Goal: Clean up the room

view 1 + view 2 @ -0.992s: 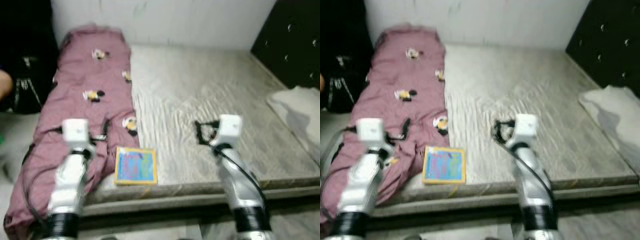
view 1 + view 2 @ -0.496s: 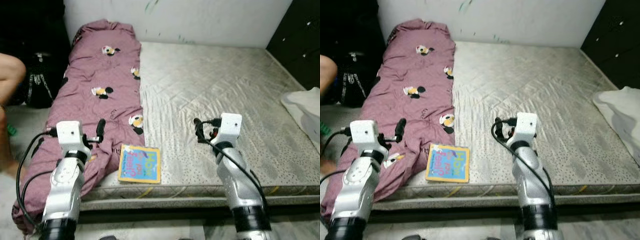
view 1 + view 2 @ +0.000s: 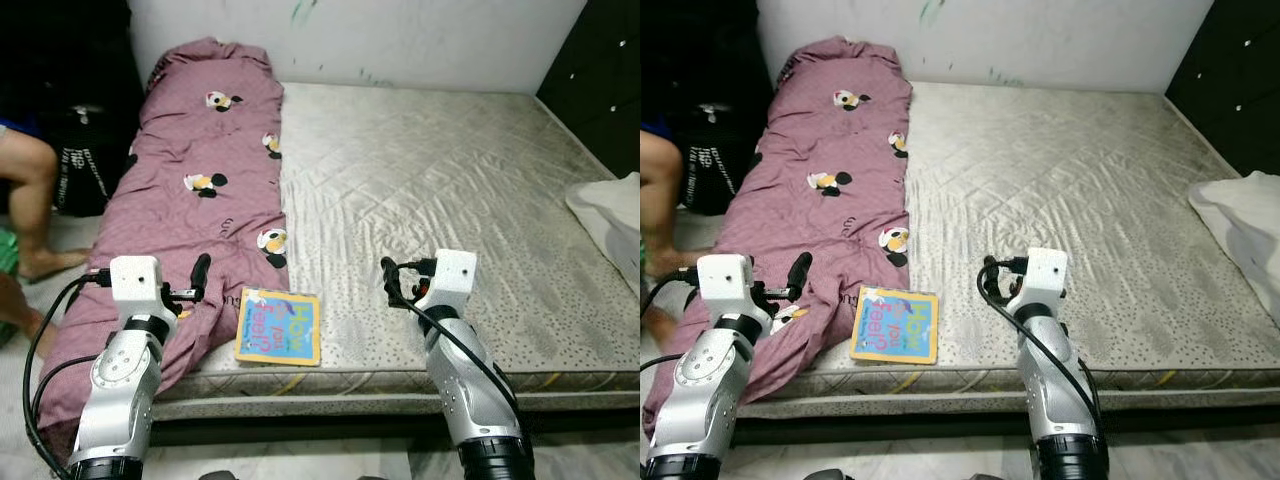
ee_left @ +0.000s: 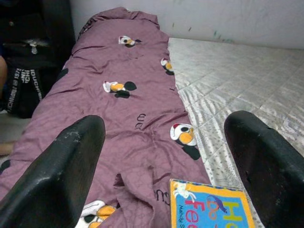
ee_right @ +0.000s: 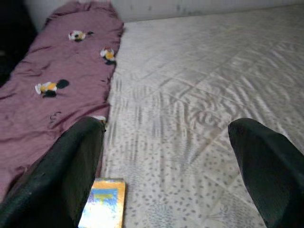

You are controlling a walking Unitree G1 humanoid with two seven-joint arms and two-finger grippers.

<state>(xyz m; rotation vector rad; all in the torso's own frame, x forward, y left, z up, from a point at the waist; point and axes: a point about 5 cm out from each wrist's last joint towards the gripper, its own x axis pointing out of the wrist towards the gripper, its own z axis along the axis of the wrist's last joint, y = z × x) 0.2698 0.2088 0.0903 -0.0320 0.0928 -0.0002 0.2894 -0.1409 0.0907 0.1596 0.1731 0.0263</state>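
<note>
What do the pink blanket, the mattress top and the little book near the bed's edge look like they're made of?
Pink blanket: soft woven cloth, matte, judging by its folds and printed cartoon figures. Mattress: quilted fabric with a faint sheen, stitched in diamonds. Book: probably stiff card or board with a glossy printed cover, lying flat with crisp edges.

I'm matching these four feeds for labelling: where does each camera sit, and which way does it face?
Left and right eye views: head, looking down at the mattress, both silver arms showing.
Left wrist view: along the open left gripper, facing the purple blanket.
Right wrist view: along the open right gripper, facing the mattress.
All share the picture book.
</note>
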